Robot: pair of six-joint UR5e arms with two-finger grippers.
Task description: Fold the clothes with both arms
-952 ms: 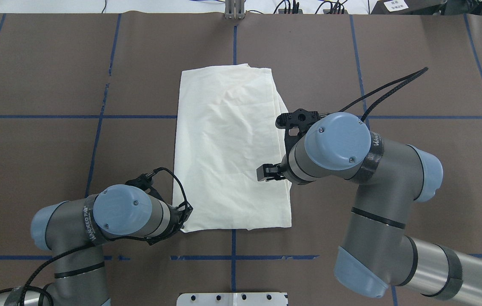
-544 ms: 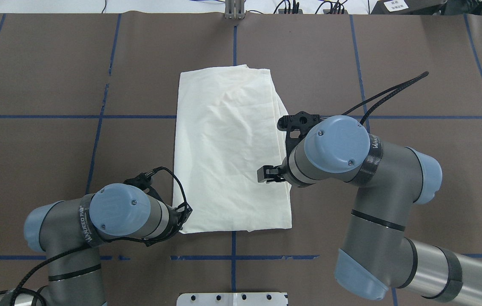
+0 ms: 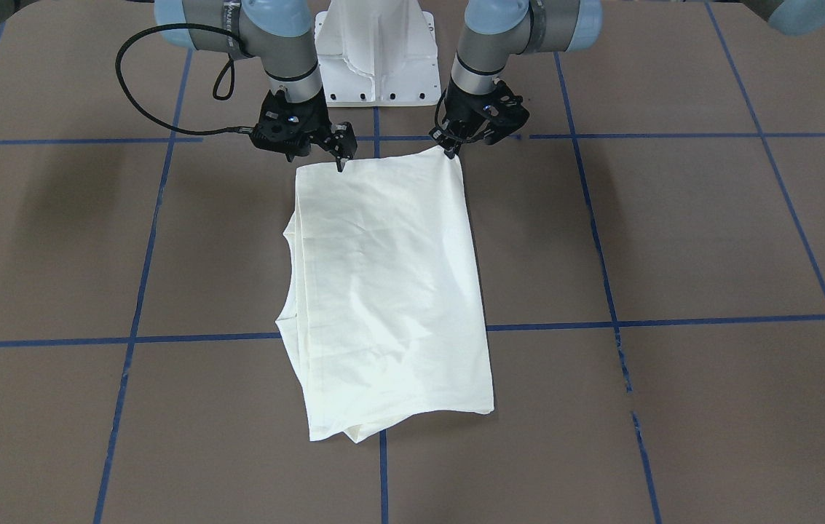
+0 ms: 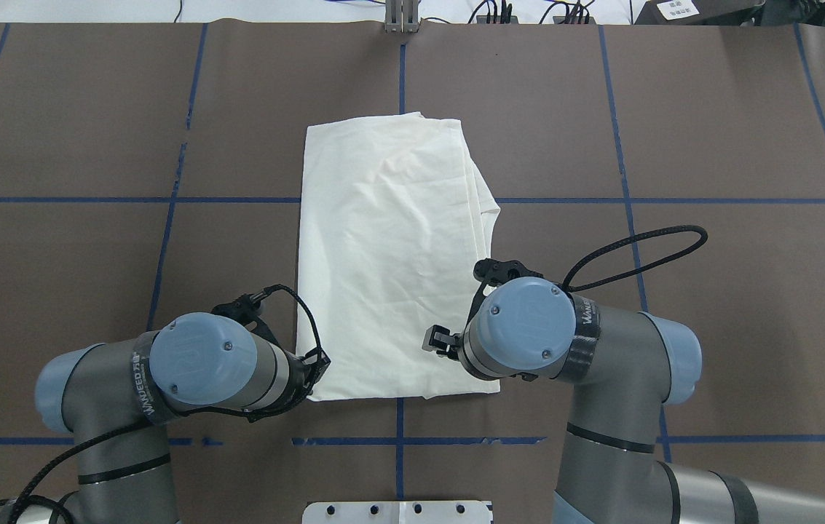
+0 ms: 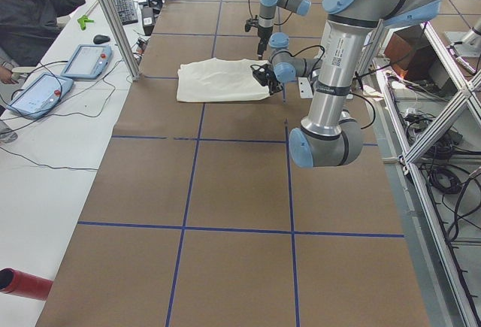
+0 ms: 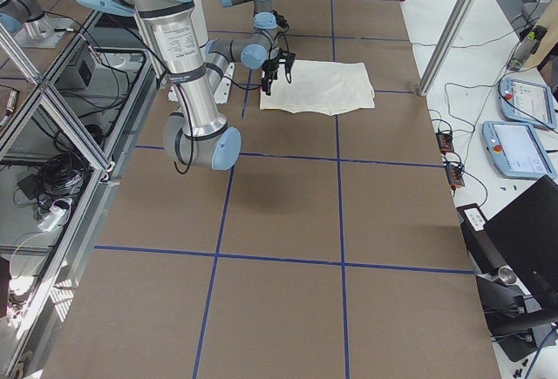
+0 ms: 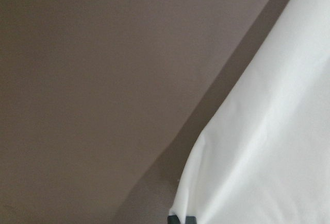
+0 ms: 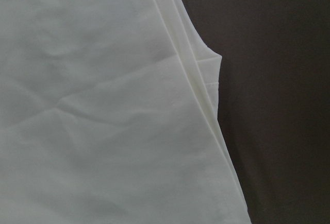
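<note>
The cream shirt (image 3: 383, 291) lies plain side up, folded into a long rectangle on the brown table; no print shows. It also shows in the overhead view (image 4: 390, 262). My left gripper (image 3: 450, 151) is shut on the shirt's near left corner, which is raised slightly. The left wrist view shows cloth (image 7: 268, 147) running up to the closed fingertips (image 7: 181, 219). My right gripper (image 3: 326, 159) is open, just above the shirt's near right corner. The right wrist view shows only the layered shirt edge (image 8: 206, 90), no fingers.
The white pedestal base (image 3: 376, 65) stands just behind both grippers. Blue tape lines (image 4: 399, 65) cross the brown table cover. An operator (image 5: 30, 4), tablets (image 5: 83, 60) and a metal post (image 5: 113, 19) are beyond the table's far side.
My right arm has moved back toward the robot along the shirt's right edge, from its middle to the near corner. The left arm has shifted only slightly.
</note>
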